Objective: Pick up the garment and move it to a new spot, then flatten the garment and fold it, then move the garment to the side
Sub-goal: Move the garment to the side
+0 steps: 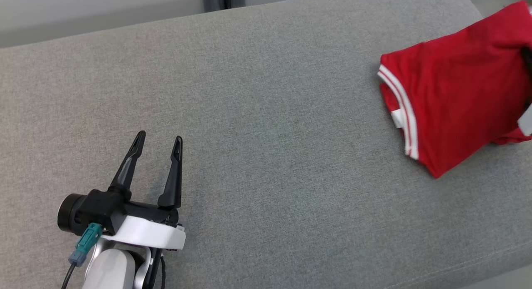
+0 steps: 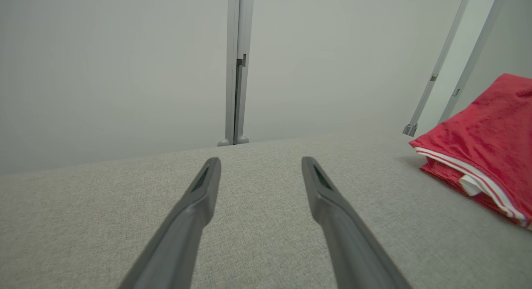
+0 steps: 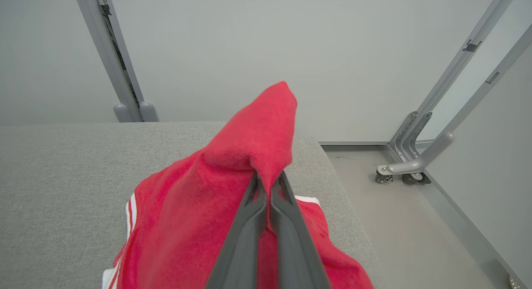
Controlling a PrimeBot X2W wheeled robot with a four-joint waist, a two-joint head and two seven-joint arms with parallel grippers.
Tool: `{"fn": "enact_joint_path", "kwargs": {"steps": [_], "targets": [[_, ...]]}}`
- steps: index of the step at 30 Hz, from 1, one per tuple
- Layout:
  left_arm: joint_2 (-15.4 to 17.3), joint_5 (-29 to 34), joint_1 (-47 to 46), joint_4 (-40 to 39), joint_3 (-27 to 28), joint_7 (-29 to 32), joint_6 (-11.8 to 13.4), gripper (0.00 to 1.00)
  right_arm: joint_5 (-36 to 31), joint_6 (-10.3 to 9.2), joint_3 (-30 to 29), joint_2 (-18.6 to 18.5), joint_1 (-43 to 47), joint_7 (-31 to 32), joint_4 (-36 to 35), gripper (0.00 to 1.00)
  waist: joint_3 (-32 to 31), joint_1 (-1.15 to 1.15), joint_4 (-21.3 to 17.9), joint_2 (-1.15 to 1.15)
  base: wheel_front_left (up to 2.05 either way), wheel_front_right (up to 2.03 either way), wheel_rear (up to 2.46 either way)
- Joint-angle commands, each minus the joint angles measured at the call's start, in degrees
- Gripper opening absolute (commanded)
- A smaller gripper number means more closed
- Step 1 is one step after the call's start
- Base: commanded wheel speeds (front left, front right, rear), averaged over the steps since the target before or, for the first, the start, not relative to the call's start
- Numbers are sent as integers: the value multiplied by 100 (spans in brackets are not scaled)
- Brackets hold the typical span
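Note:
The garment point(image 1: 455, 87) is a red shirt with white striped trim, folded into a compact bundle at the right end of the grey cushioned surface point(image 1: 257, 127). In the right wrist view my right gripper point(image 3: 268, 176) is shut on a raised fold of the garment point(image 3: 249, 156), the cloth bunched up over the fingertips. My left gripper point(image 1: 159, 139) hovers over the surface at the lower left, open, with nothing between its fingers. In the left wrist view the left gripper point(image 2: 261, 162) points at the far edge, and the garment point(image 2: 486, 131) lies far to the right.
The surface's right end drops to a pale floor point(image 3: 415, 222). Grey panel walls with a metal post point(image 2: 236, 68) stand behind it. A caster-footed metal frame point(image 3: 405, 172) stands on the floor at the right.

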Motion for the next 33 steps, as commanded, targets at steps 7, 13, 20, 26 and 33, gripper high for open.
{"fn": "enact_joint_path", "kwargs": {"steps": [7,13,20,26,33], "targets": [[47,22,-177,23,-21,1,8,100,-444,0,-217,43,-334,-204,1103,15,86,0,69,0,0,0,0],[27,-60,-167,8,12,1,49,100,-880,0,-502,355,-570,-707,2299,100,-8,0,239,0,0,0,0],[48,-129,27,-183,286,1,150,100,-1298,0,-887,527,-597,-1006,1880,100,-268,0,379,0,0,0,0],[65,-191,181,-363,548,1,222,100,-1678,0,-1436,669,12,-995,566,100,-527,0,508,0,0,0,0],[55,-243,501,-594,870,1,312,100,-2121,0,-2085,1016,1173,-988,-1087,100,-920,0,768,0,0,0,0]]}}
